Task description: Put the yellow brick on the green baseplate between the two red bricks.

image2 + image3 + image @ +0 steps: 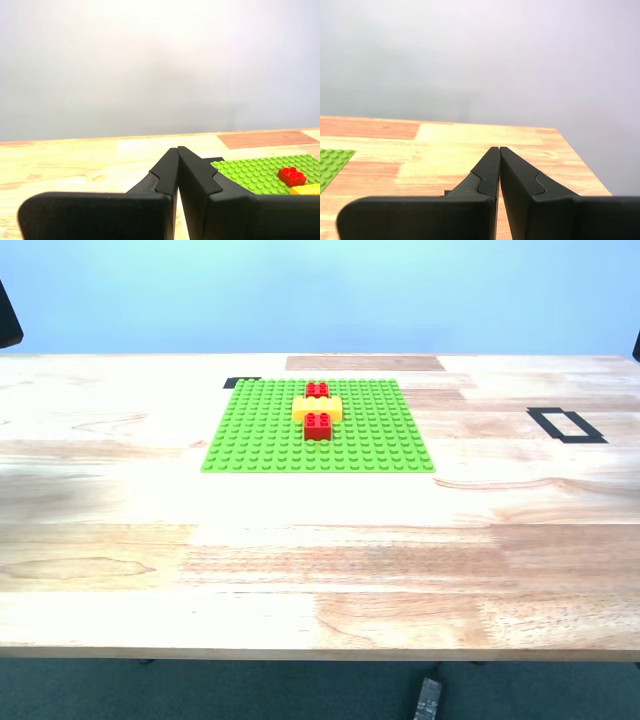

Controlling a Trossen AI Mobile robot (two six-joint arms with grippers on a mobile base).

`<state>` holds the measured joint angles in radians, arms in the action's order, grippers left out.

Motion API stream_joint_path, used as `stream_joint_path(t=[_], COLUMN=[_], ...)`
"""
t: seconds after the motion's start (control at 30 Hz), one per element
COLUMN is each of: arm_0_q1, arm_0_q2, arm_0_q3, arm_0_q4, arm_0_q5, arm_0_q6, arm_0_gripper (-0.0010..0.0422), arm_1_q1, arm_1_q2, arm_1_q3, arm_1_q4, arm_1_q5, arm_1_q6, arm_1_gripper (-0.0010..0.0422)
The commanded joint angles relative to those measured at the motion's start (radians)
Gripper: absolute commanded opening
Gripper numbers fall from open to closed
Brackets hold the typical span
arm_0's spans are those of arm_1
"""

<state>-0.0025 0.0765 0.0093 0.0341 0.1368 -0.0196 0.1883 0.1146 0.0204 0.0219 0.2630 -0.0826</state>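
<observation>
— Biggest thing first?
— Wooden table (320,570), filling the exterior view. On its far half, green baseplate (318,426), lying flat.
— And on the plate?
— Yellow brick (317,408), set crosswise toward the far edge, between the two red bricks (318,425): one touching its near side, the other its far side.
— Off the plate?
— Black tape rectangle (566,425) on the wood, well apart toward the exterior view's right.
— Pincers?
— My first gripper (177,150): tips pressed together, holding nothing, above the table beside the plate. My second gripper (499,150): likewise pressed together, empty, over bare wood.
</observation>
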Motion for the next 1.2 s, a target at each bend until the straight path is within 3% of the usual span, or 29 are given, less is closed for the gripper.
stream_joint_path(t=[0.03, 1.2], arm_0_q1=[0.0, 0.0], arm_0_q2=[-0.001, 0.002], arm_0_q3=[-0.002, 0.009], arm_0_q4=[0.001, -0.027], arm_0_q5=[0.001, 0.001], arm_0_q6=[0.001, 0.0], arm_0_gripper=[0.0, 0.0], arm_1_q1=[0.0, 0.0], arm_1_q2=[-0.005, -0.003], arm_1_q3=[0.001, 0.001], arm_1_q4=[0.0, 0.0], arm_1_q5=[0.002, 0.002], arm_1_q6=[0.0, -0.001], arm_1_gripper=[-0.0001, 0.0])
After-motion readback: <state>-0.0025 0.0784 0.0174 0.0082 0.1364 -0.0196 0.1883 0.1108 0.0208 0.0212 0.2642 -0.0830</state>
